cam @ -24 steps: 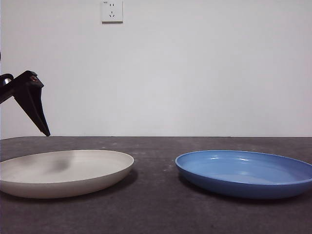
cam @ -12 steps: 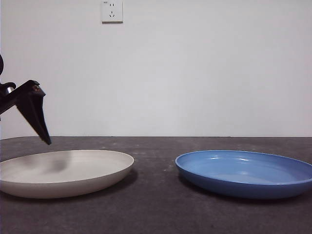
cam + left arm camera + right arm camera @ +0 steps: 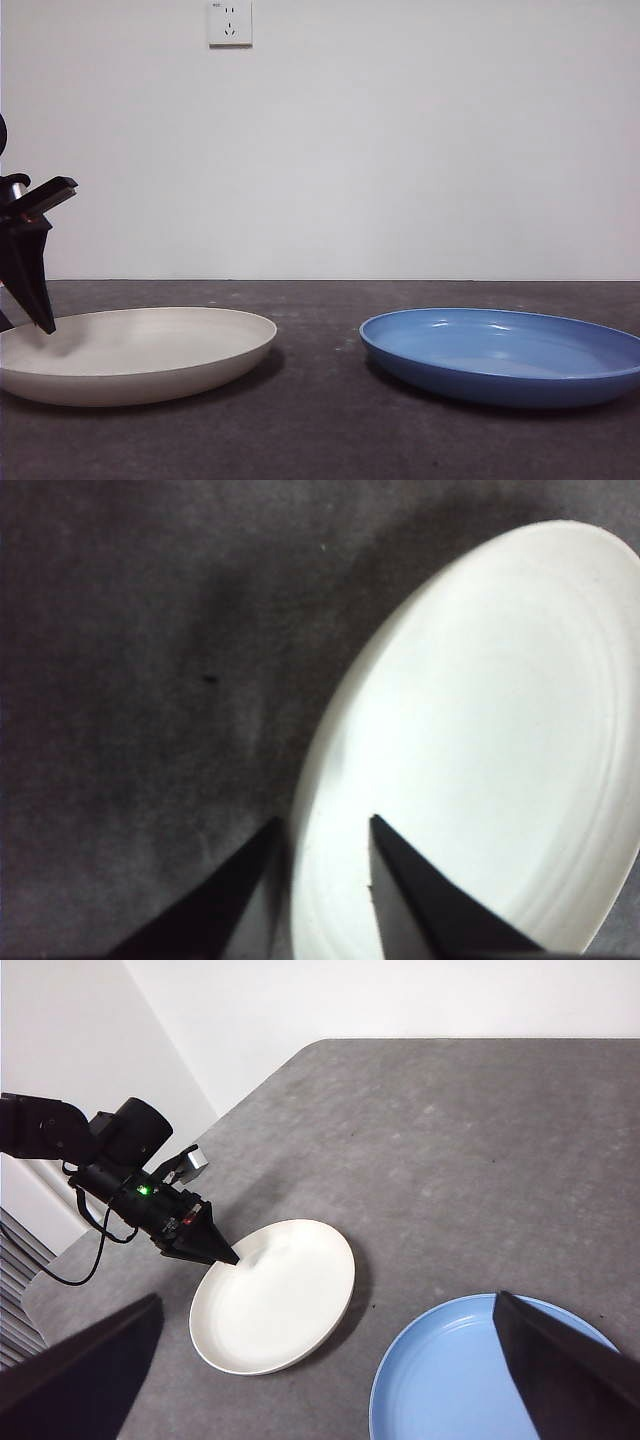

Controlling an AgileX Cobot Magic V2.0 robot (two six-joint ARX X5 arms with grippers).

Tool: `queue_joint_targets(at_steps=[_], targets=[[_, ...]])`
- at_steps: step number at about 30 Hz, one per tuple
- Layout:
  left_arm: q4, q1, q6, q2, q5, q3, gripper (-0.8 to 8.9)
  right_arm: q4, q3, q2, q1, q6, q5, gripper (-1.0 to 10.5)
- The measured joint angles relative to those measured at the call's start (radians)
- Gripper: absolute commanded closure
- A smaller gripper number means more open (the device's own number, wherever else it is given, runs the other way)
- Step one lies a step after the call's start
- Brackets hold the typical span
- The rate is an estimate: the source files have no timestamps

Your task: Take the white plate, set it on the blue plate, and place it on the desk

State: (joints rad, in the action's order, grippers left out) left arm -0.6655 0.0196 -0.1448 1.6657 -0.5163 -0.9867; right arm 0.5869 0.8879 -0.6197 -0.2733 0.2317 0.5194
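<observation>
While the right claw [image 3: 325, 1360] waited high above the bench [image 3: 320, 430] with its jaws spread wide, the left claw [image 3: 322, 825] reached in at the left edge of the front view, its open jaws straddling the rim of the white plate [image 3: 135, 352], one inside, one outside. That plate lay flat at lower left. At lower right, well apart, sat the blue plate [image 3: 505, 355].
</observation>
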Motion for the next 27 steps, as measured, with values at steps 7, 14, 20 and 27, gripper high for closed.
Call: queue_joint_targets(at_steps=[7,14,20,27], targets=[[0.000,0.000,0.010,0.003,0.036,0.000,7.85,0.000,0.000,0.000,0.000,0.000,0.000,3.3],[0.008,0.000,0.026,0.024,0.039,0.000,8.03,0.000,0.000,0.000,0.000,0.000,0.000,3.3],[-0.053,-0.006,0.027,0.024,0.040,-0.043,8.03,0.013,0.004,0.001,0.000,0.000,-0.034,3.3],[-0.180,-0.072,0.027,0.024,0.042,-0.179,8.03,0.204,0.097,0.010,0.000,-0.035,-0.169,3.3]])
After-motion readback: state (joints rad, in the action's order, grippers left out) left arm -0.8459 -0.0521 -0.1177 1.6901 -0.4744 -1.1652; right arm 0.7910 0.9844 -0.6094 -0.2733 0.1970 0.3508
